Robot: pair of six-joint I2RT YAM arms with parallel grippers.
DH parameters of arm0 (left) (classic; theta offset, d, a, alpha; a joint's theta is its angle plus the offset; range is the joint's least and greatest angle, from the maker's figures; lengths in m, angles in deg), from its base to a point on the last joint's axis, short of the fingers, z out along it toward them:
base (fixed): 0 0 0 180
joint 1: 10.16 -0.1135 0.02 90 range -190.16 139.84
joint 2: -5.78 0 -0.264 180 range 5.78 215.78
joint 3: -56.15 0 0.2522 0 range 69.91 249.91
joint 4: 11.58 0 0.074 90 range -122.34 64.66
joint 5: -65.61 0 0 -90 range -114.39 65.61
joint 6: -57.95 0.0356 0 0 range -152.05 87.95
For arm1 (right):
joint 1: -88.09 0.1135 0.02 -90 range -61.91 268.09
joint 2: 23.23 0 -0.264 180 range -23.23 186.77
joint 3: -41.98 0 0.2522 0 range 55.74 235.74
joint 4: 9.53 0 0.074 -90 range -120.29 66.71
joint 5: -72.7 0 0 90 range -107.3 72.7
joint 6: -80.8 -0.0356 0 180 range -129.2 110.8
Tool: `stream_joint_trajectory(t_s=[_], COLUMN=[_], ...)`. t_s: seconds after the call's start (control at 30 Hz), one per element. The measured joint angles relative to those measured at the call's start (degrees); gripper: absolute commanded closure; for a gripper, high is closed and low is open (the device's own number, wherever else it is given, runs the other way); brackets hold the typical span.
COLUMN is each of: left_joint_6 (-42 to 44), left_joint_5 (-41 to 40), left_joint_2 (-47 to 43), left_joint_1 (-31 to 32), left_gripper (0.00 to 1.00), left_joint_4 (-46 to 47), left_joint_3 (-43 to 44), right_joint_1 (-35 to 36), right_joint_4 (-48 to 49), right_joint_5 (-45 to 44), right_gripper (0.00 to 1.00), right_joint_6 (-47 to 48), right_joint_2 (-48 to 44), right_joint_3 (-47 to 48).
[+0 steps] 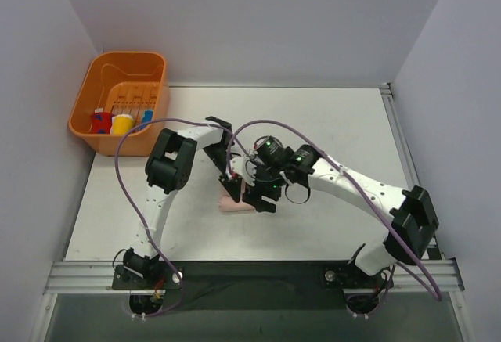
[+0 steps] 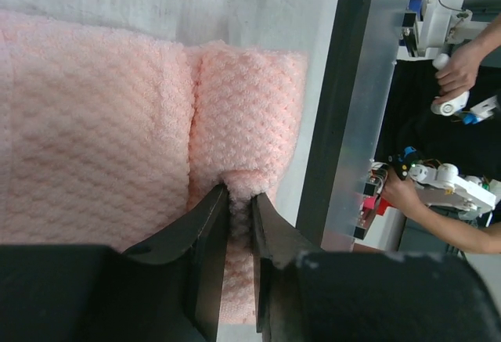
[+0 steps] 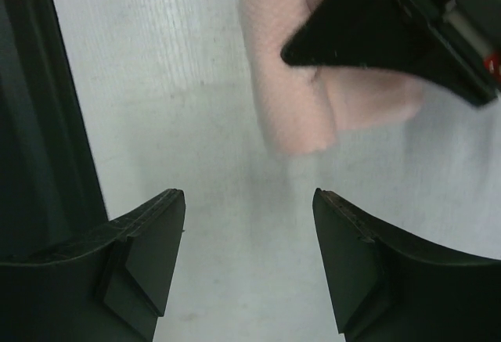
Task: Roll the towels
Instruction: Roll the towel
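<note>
Towel [image 2: 250, 115] pinched — left claw [image 2: 240, 195]; right claw [image 3: 249, 201] agape.

Orange basket [image 1: 129, 64] at far left corner of white table [image 1: 329, 123]. Inside, along its near wall: red-and-blue object [image 1: 99, 121], yellow object [image 1: 121, 124], small blue piece [image 1: 147, 115]. Metal rail [image 1: 78, 278] along table's near edge.

The towel [image 1: 233, 206] lies on the table [image 1: 329, 123], a little left of the middle and toward the near edge, with its rolled part on the near side. The left gripper [image 2: 239, 201] sits on that roll, pinching it. The right gripper [image 3: 248, 209] hangs just to the right, apart from the towel. A basket [image 1: 156, 84] sits at the far left corner, with small items [image 1: 117, 121] in its near end.
</note>
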Motion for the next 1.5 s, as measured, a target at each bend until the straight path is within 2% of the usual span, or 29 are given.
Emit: stream_joint_trajectory(t_s=[0.17,0.3,0.47,0.5,0.6,0.77,0.87,1.07,1.37,1.5], left_joint_6=[1.3,1.4,1.6,1.6,1.6,0.1,-1.8,-6.3,-19.8,-26.1], left_joint_5=[1.1,1.5,2.1,2.3,2.5,2.3,1.1,-0.3,-0.6,-1.6], left_joint_2=[1.0,1.8,3.0,3.1,3.3,2.3,0.7,-5.2,-22.0,-31.2], left_joint_1=[0.0,0.0,-0.3,-0.4,-0.8,-1.7,-3.1,-10.3,-25.4,-31.5], left_gripper=[0.71,0.7,0.69,0.69,0.65,0.46,0.42,0.38,0.37,0.36], left_joint_4=[-1.9,-3.1,-4.6,-4.8,-4.9,-3.5,-1.9,5.2,18.6,29.3], left_joint_3=[-1.0,-1.0,-0.7,-0.7,-0.7,-1.8,-2.1,0.6,6.6,2.7], right_joint_1=[9.4,11.6,11.6,11.6,11.5,9.7,8.2,5.0,1.1,-1.1], right_joint_4=[11.1,18.1,23.2,24.1,26.1,26.3,24.6,13.4,0.8,-5.9], right_joint_5=[-7.1,-11.6,-15.5,-16.0,-16.6,-12.5,-7.6,1.9,13.5,18.7], right_gripper=[0.31,0.35,0.58,0.73,1.0,1.0,1.0,1.0,1.0,1.0], right_joint_6=[5.8,9.1,11.5,11.7,12.6,12.0,11.6,10.8,8.1,7.5], right_joint_2=[6.8,13.3,17.1,17.3,17.3,16.3,16.2,17.4,27.5,33.6], right_joint_3=[-3.4,-4.9,-7.7,-8.0,-8.8,-9.4,-9.0,-5.4,6.0,12.6])
